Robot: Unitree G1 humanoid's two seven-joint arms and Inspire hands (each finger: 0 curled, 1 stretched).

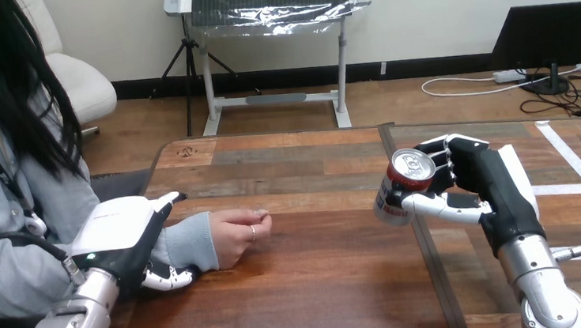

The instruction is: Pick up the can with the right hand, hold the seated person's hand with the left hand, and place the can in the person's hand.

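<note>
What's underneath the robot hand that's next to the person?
The person's sleeved wrist, which the left hand is open around, its fingers curling underneath. The hand's shell hides the forearm behind it; the person's hand pokes out onto the table.

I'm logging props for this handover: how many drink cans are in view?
1. The can is at the table's right side, tilted, held in the robot's right hand, fingers and thumb curled round it. Another could be hidden behind the person's arm.
</note>
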